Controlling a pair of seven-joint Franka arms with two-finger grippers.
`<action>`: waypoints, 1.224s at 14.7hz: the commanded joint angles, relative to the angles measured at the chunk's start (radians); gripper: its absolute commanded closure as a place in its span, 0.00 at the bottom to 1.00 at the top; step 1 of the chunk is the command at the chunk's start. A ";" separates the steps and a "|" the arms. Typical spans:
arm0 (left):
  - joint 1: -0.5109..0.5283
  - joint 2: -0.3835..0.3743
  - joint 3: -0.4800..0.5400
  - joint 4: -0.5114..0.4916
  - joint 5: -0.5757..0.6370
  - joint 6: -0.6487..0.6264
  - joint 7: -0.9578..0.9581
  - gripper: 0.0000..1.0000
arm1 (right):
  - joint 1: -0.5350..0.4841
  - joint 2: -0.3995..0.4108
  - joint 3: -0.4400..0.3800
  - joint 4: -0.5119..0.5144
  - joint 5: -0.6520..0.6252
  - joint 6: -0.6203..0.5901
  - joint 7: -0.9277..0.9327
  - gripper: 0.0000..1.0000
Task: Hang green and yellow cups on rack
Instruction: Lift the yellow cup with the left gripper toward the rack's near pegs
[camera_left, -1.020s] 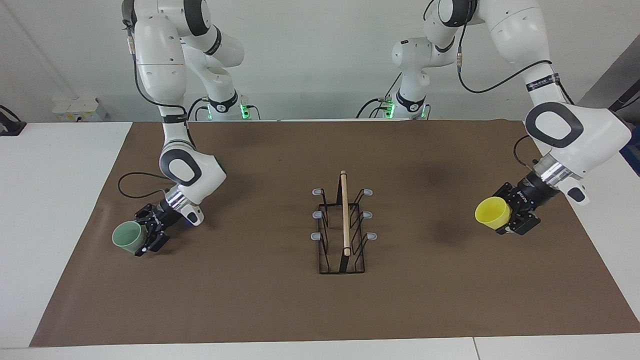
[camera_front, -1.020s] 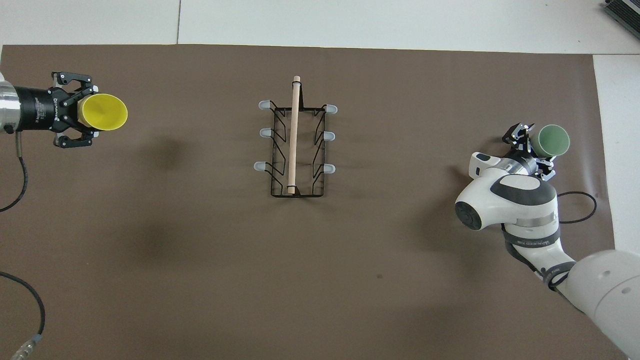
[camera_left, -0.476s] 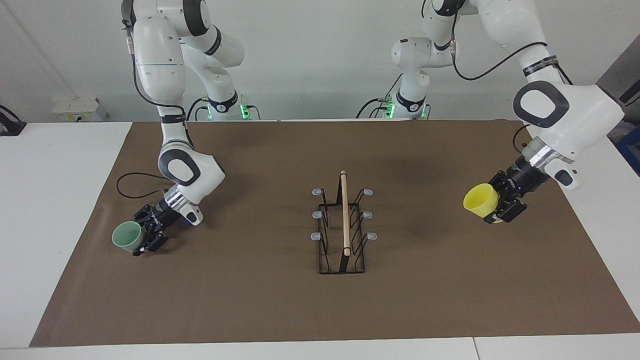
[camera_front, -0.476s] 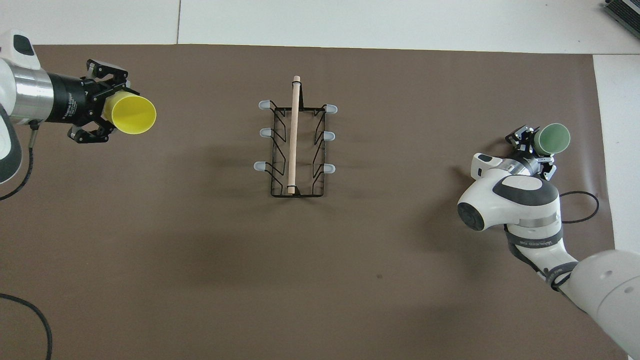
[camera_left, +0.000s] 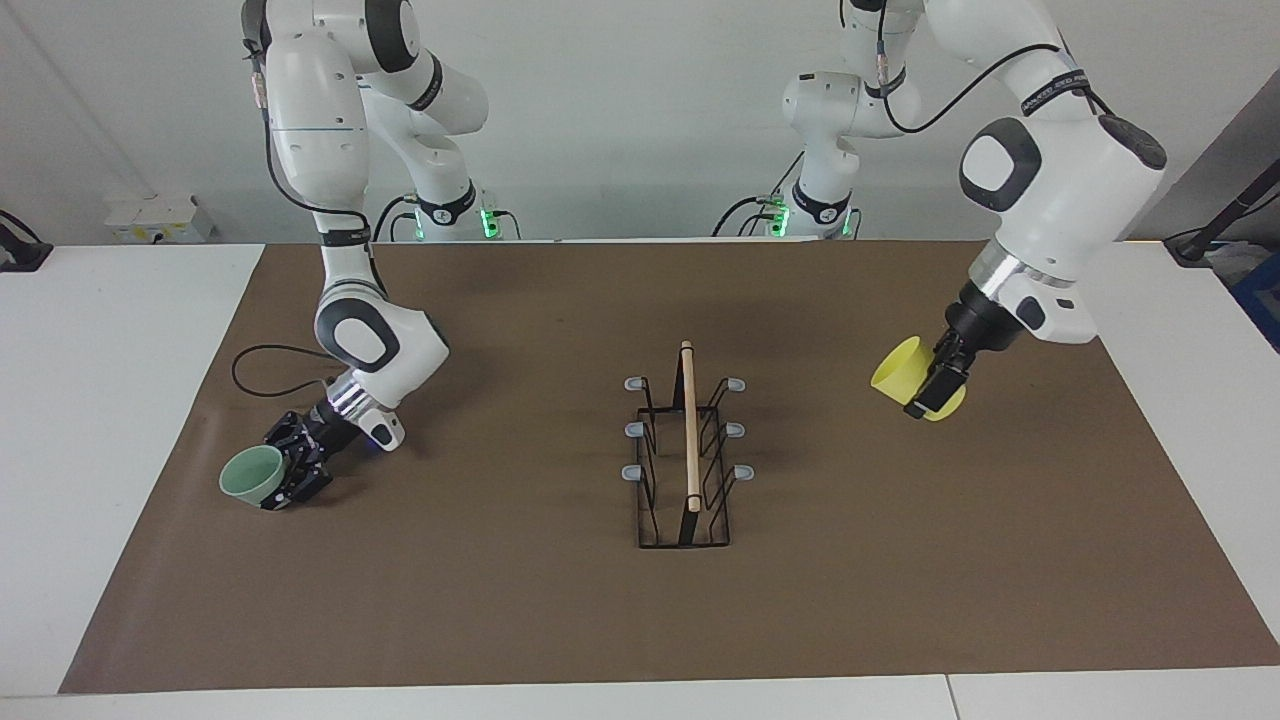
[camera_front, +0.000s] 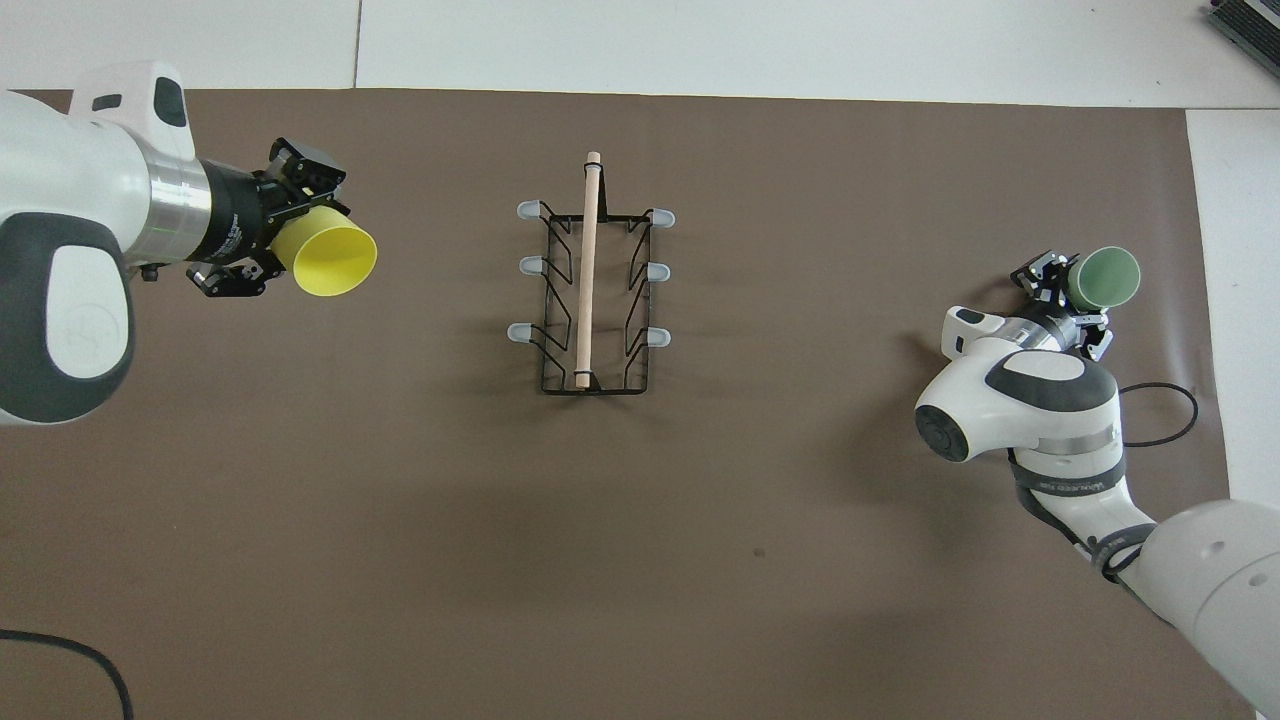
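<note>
The black wire rack (camera_left: 688, 450) (camera_front: 588, 280), with a wooden rod along its top and grey-tipped prongs, stands mid-mat. My left gripper (camera_left: 935, 390) (camera_front: 288, 235) is shut on the yellow cup (camera_left: 898, 372) (camera_front: 328, 262). It holds the cup on its side in the air, mouth toward the rack, over the mat toward the left arm's end. My right gripper (camera_left: 290, 478) (camera_front: 1068, 295) is shut on the green cup (camera_left: 250, 475) (camera_front: 1105, 278), tilted low at the mat toward the right arm's end. I cannot tell whether that cup touches the mat.
A brown mat (camera_left: 500, 600) (camera_front: 400, 500) covers the white table (camera_left: 100, 400). A black cable (camera_left: 260, 355) (camera_front: 1170, 420) loops on the mat beside the right arm's wrist. Another cable (camera_front: 90, 660) shows at the mat's edge near the left arm.
My left arm has carried the yellow cup up and toward the rack, turning its wrist. My right gripper has stayed about where it was on the green cup, which now tilts a little more upward.
</note>
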 joint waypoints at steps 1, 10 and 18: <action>-0.096 -0.042 0.013 -0.055 0.122 0.008 0.001 1.00 | -0.015 -0.036 0.010 -0.003 0.030 0.030 -0.027 0.71; -0.216 -0.111 0.012 -0.369 0.297 0.554 0.004 1.00 | -0.056 -0.147 0.010 0.020 0.470 0.217 -0.349 0.71; -0.216 -0.117 0.013 -0.578 0.454 0.956 -0.001 1.00 | -0.053 -0.282 0.010 0.059 1.407 0.096 -0.843 0.71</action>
